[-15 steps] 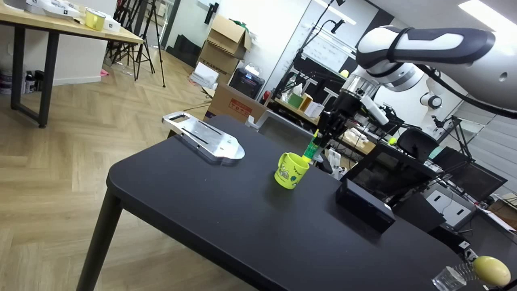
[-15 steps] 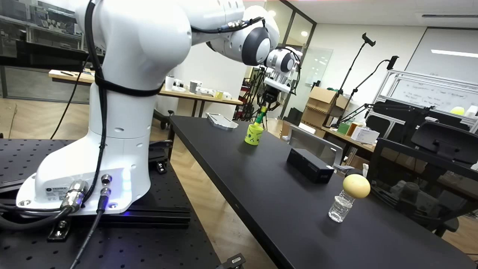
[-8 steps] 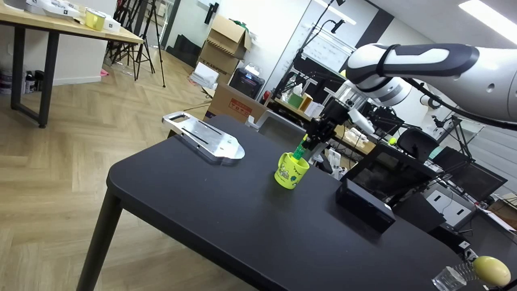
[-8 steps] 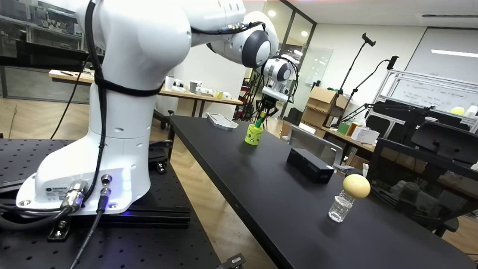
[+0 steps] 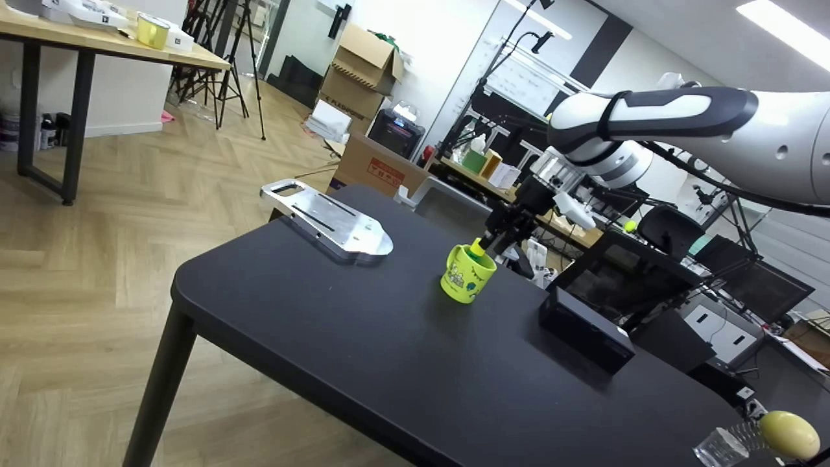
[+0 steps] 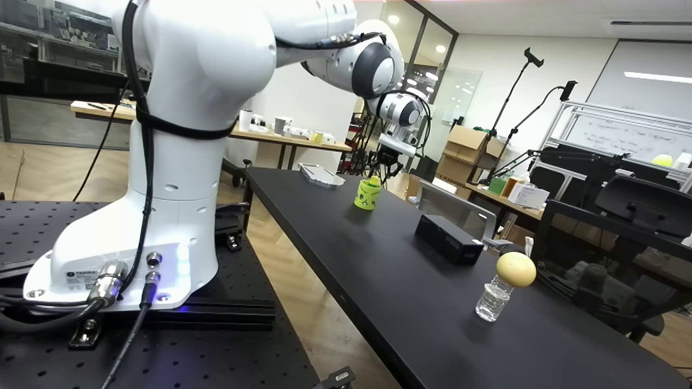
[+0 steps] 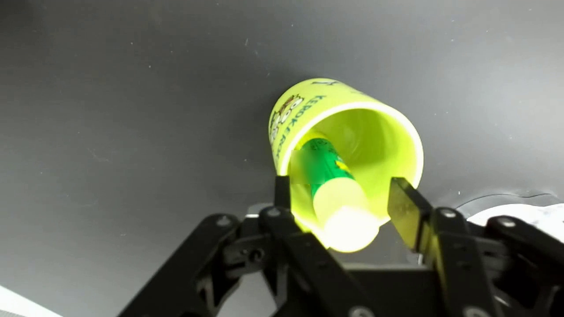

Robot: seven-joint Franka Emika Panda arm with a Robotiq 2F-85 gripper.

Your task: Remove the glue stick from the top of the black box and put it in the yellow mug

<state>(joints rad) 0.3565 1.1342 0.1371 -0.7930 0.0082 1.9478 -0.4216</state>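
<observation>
Glue stick (image 7: 334, 166) tilted inside mug (image 5: 464, 279) | gripper (image 7: 341, 202) apart near mug's mouth | should back straight out, not tip mug

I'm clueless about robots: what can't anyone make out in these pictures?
Glue stick: in the wrist view, a blurred patch covers part of it.
Its lower end: hidden by the wall of the mug in both exterior views.
Arm: cut off by the right edge in an exterior view.
Whiteboard: writing too small to read in an exterior view.

glue stick (image 7: 337, 193) tilted in yellow mug (image 5: 463, 280), black box (image 5: 585, 329) apart.
</observation>
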